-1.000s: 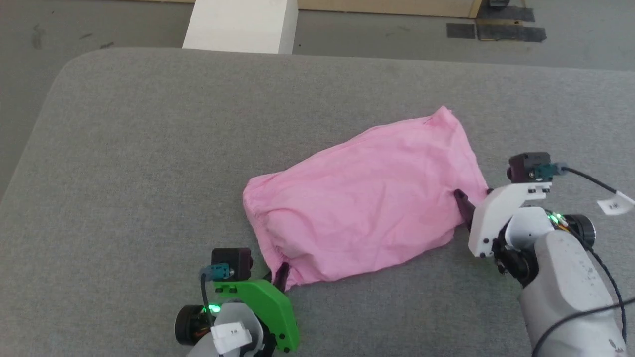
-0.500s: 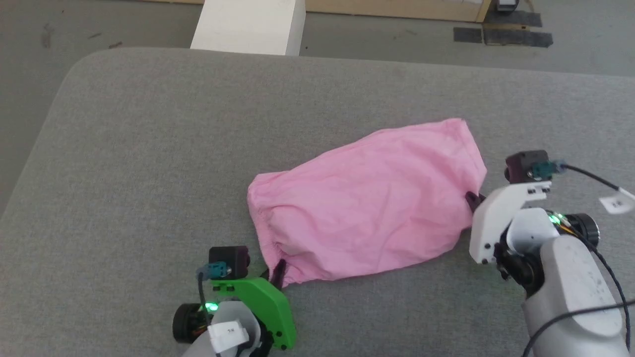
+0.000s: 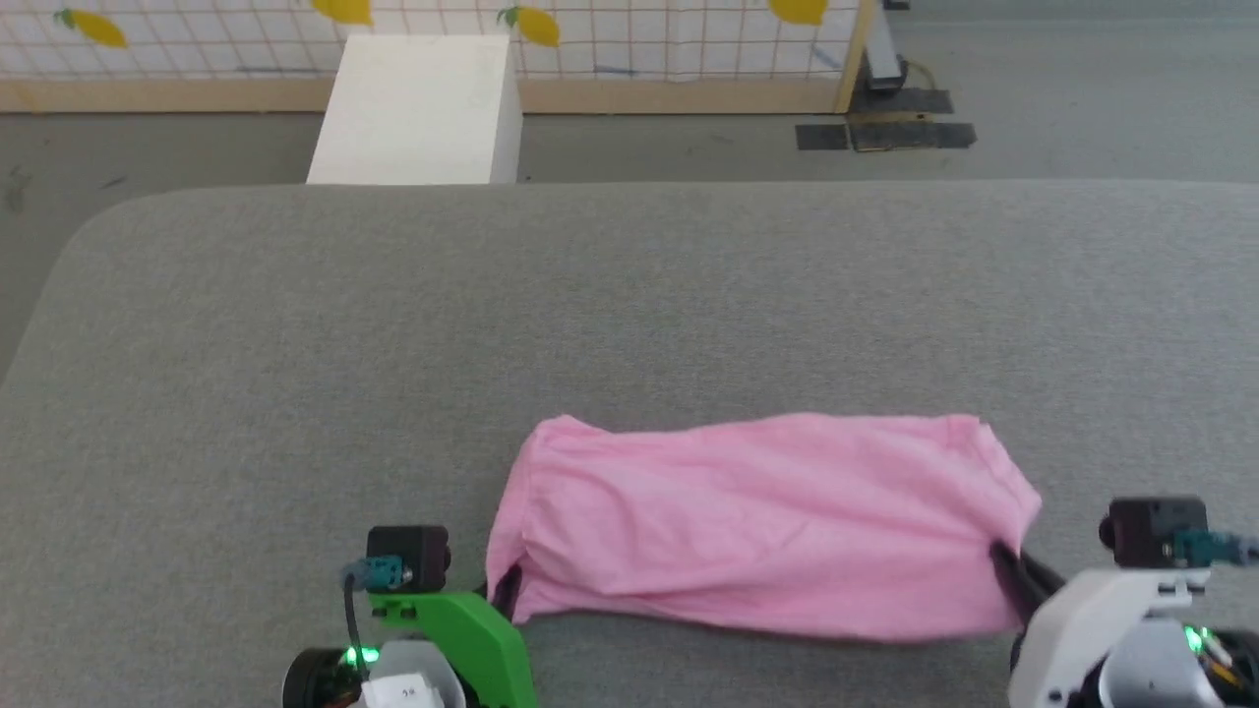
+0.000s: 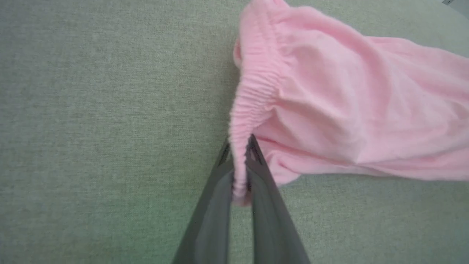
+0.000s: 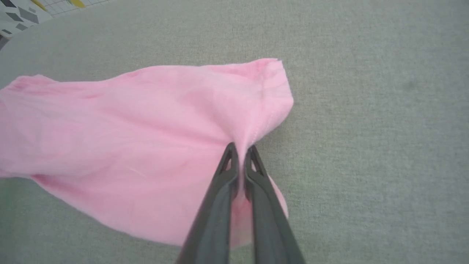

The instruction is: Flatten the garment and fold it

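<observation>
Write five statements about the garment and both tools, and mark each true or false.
1. The left tool is shut on the gathered hem of the pink garment. True.
2. The right tool hangs open above the garment. False: it is shut on cloth at the garment's other end.
3. The garment spans from one tool to the other over the grey padded surface. True.
4. The garment is folded into a neat square. False: it is a long, wrinkled band, not yet folded.
5. A white block rests on the garment. False: it stands on the floor beyond the surface's far edge.
</observation>
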Controlling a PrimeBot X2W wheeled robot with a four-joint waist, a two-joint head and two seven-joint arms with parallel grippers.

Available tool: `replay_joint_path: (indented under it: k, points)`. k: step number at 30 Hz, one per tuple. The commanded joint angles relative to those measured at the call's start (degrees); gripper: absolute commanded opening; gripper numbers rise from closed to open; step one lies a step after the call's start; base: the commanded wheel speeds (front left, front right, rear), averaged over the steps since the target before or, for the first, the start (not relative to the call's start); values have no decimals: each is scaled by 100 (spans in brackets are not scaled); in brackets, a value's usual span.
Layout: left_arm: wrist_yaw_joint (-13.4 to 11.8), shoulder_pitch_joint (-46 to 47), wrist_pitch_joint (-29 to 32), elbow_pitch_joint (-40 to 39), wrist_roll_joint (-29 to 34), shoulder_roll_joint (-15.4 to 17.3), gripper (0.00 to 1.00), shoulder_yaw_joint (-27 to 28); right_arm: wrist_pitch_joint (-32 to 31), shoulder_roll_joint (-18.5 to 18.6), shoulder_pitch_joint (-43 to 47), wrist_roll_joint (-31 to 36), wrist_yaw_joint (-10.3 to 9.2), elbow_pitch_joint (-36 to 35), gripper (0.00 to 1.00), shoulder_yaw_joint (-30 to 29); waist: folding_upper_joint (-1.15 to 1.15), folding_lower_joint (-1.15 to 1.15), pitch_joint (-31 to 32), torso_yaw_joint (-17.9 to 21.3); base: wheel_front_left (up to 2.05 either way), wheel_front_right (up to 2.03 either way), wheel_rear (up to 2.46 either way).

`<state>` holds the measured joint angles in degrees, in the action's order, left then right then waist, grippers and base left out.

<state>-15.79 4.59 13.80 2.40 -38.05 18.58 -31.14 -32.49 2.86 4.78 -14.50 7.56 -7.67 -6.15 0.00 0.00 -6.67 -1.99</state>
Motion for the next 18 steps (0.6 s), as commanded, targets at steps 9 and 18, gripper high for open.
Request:
replay_joint_path:
  k: [9,18]
  points:
    - [-122,-554,546,-247,-248,249,99,-154,479,2,442,-158,-8,723,91,-82,0,0,78,348,0,0,0]
    - [-67,-720,-144,-350,-359,126,100,140,1718,2,109,-292,-8,1120,100,-295,0,0,124,247,0,0,0]
